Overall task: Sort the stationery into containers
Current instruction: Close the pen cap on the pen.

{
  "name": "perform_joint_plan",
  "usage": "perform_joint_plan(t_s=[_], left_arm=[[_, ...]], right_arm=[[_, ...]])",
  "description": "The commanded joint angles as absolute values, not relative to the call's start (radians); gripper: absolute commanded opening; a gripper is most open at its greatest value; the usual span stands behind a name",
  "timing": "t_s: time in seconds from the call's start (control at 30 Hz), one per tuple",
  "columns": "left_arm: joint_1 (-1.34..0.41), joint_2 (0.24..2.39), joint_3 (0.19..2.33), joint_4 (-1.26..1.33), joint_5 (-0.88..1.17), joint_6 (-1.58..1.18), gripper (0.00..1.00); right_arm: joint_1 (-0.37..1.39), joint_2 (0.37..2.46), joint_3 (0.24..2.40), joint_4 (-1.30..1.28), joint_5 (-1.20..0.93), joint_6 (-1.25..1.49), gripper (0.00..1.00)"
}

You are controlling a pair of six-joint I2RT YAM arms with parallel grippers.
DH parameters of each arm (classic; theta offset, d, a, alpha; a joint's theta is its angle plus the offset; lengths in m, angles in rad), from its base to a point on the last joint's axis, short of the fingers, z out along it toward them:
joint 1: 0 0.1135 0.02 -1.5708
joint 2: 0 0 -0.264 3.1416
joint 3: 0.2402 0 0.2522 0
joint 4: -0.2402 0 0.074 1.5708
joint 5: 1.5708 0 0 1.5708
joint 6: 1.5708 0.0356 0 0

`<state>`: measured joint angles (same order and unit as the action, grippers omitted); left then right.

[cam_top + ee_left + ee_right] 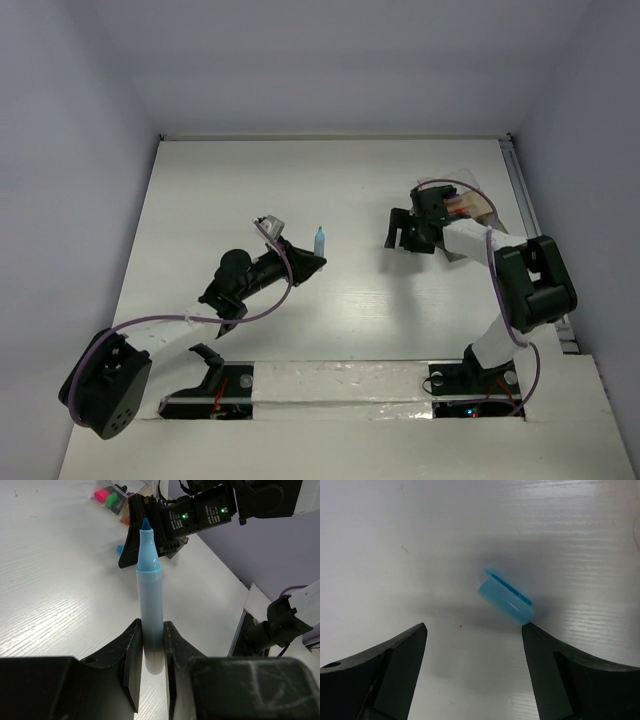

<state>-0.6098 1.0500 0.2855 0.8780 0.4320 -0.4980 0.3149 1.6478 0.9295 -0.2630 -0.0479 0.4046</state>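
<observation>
Blue and uncapped, the marker (150,590) stands clamped by its lower barrel between the fingers of the left gripper (151,627). The jaws are nearly closed around it, and its felt tip points upward, crosswise to them. The right gripper (475,630) has its jaws spread wide and holds nothing. A blue cap (507,599) lies on its side on the white table (395,530), just ahead of the fingertips and inside the gap. It lies far closer to the finger on the right of the wrist view, and its rounded end is at or almost at that tip; I cannot tell whether they touch. The clear compartment box (107,505) sits beyond the marker from the left gripper and close behind the right gripper's body. A pink highlighter (102,493) and a green highlighter (112,499) show inside it.
</observation>
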Motion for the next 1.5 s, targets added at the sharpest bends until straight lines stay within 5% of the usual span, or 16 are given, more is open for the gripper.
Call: perform_joint_plan(t_s=[0.0,0.37,0.77,1.13,1.47], left_arm=[[-0.615,1.045,0.284,0.927,0.430,-0.480,0.00],[-0.615,1.032,0.281,0.908,0.405,-0.468,0.00],[-0.615,1.016,0.281,0.890,0.377,-0.456,0.00],[-0.615,1.000,0.278,0.884,0.374,-0.456,0.00],[-0.624,0.977,0.272,0.879,0.373,-0.457,0.00]], right_arm=[[0.311,1.681,0.933,-0.161,-0.054,0.403,0.83],[0.311,1.830,1.113,-0.141,-0.035,0.341,0.82],[0.383,1.907,1.219,-0.215,-0.092,0.302,0.68],[0.383,1.845,1.210,-0.259,0.083,0.368,0.83],[0.383,1.836,1.124,-0.210,0.023,0.449,0.59]])
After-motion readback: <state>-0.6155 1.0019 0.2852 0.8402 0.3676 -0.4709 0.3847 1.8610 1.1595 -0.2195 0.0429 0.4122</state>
